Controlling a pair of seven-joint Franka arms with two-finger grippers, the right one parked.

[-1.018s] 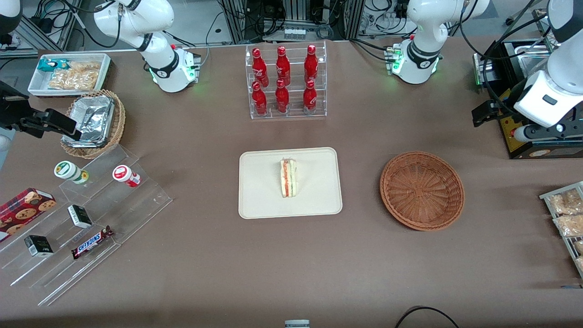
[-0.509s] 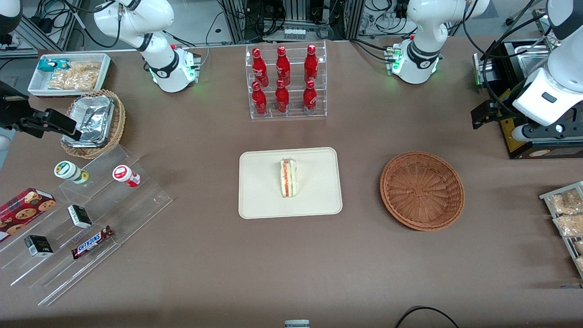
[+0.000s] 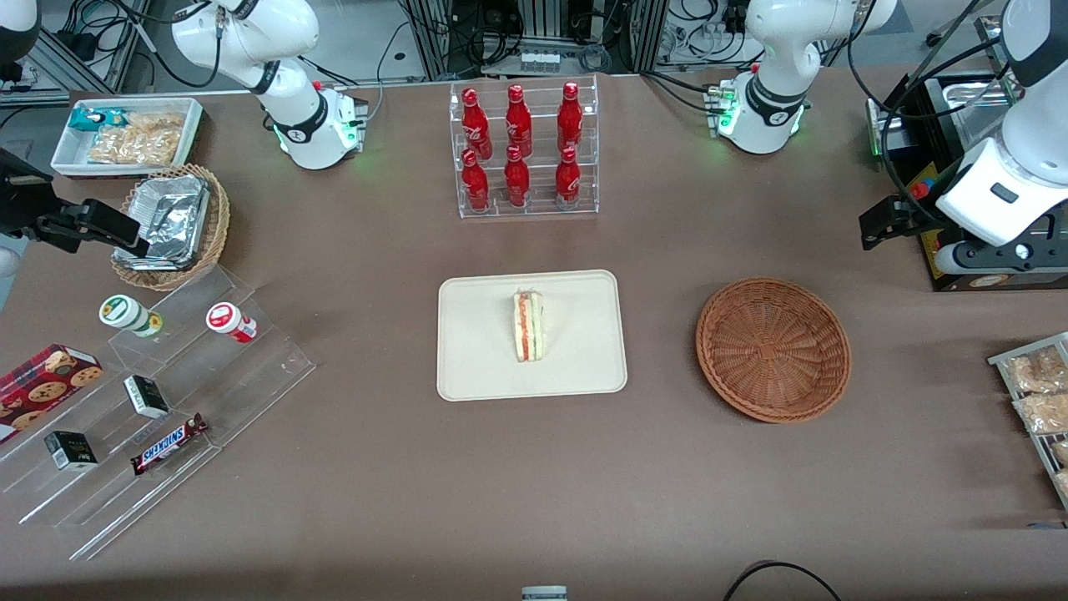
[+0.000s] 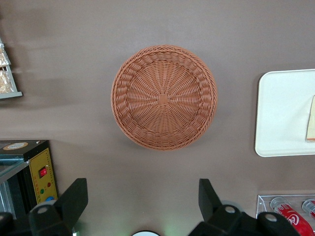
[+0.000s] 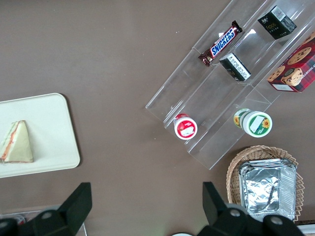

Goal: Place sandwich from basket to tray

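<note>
Sandwich [image 3: 528, 326]: lay on the tray [image 3: 476, 367], cut edge with red and green filling up, well away from the gripper [image 4: 142, 199] toward the parked arm's end of the table; only a sliver of it showed in the left wrist view.
Tray: sat flat on the brown table [image 3: 534, 484], nearer the front camera than the gripper and well apart from it; one rounded end showed in the left wrist view.
Basket [image 3: 773, 349]: held nothing, lay between tray and gripper, near the gripper but not under it, and nearer the front camera.
Gripper: hung high over bare table toward the working arm's end, touching nothing; the two black fingers [image 4: 75, 196] stood wide apart with nothing between them.
Black box [image 3: 968, 242]: with a yellow panel of buttons, stood just beside the gripper at the table's edge.
Bottle rack [image 3: 526, 150]: clear, with six red bottles [image 3: 517, 121], stood farther from the front camera than the tray, well apart from the gripper.
Snack packets [image 3: 1035, 392]: lay on a rack at the working arm's end, nearer the front camera than the gripper.
</note>
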